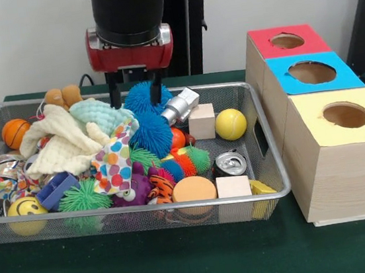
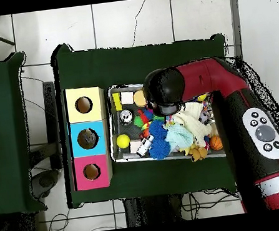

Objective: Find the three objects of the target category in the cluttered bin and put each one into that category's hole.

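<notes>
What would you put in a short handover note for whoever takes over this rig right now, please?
Gripper: open, fingers down over the middle of the wire bin, holding nothing.
Bin: full of clutter, including a yellow ball, wooden blocks, a can, cloths and a small basketball.
Box beside the bin: red hole, blue hole, yellow hole. I cannot tell whether anything has been dropped in.
Left: likely all three target objects; nothing is in transit.
</notes>
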`<move>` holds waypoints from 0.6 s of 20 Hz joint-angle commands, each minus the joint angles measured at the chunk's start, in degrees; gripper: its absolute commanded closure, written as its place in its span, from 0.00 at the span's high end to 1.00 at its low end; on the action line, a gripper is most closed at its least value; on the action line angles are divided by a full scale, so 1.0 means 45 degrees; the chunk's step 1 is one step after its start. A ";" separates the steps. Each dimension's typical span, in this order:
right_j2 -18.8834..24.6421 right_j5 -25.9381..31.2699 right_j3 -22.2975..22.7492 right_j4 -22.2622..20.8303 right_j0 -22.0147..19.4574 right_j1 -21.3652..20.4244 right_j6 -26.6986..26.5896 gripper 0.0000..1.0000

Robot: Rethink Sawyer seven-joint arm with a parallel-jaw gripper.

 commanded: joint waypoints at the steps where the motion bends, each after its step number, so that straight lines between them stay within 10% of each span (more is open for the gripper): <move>1: 0.0574 0.1350 -0.1992 -0.0444 0.0009 0.1043 -0.4810 1.00; 12: 0.0206 -0.1450 -0.2381 -0.1514 0.0415 0.2865 -0.3657 1.00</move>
